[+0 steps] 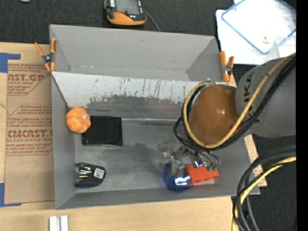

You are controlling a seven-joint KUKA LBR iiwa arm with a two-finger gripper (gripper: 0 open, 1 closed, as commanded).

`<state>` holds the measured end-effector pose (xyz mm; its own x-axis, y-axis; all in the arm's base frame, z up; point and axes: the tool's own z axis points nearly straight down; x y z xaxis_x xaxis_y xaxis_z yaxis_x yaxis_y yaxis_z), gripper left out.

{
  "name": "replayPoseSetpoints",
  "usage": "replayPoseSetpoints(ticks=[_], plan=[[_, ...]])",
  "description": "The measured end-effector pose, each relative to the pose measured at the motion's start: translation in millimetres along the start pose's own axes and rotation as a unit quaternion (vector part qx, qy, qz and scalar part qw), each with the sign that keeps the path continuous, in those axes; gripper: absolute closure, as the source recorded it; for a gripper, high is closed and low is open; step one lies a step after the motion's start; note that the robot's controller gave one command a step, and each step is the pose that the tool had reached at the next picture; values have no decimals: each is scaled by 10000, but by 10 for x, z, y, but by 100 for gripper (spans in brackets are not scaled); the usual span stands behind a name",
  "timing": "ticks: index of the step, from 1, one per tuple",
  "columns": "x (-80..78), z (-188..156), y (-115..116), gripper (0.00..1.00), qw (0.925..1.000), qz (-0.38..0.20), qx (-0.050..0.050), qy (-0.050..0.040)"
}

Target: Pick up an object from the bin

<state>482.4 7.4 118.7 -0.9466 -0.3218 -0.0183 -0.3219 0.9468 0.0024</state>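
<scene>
Reaching in from the right, the arm [272, 97] is holding its rounded brown-orange wrist cover [214, 113] over the right half of the grey metal bin [130, 52], with black and yellow cables [185, 124] looping round that cover. Below the cover the jaws are pointing down toward the bin's near right part. They are showing as a grey metal tangle, and whether they are apart or together cannot be told.

Contents, nearest the jaws first:

1. Blue rounded object [173, 182], lying against the near wall, right of the middle, just below the jaws in this view and catching a bright glint on its top. Whether the jaws are touching it cannot be told.
2. Red-orange block [204, 174], lying just beside the blue object on its right, the two appearing to touch (small dark parts are sitting on its upper face, too small to make out).
3. Flat black rectangle [102, 131], lying on the bin floor in the left half, well apart from the jaws.
4. Small orange pumpkin [78, 120], sitting by the left wall and touching the rectangle's far left corner.
5. Small black object with a white label [89, 173], lying in the near left corner, apart from the rectangle.
</scene>
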Motion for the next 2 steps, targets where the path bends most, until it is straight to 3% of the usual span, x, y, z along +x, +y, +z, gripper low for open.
replayPoseSetpoints(ticks=[1, 2], plan=[[-12, -252, -256, 100, 9998, 183, 16, -42], [-16, -657, 64, 100, 10000, 17, -12, -9]])
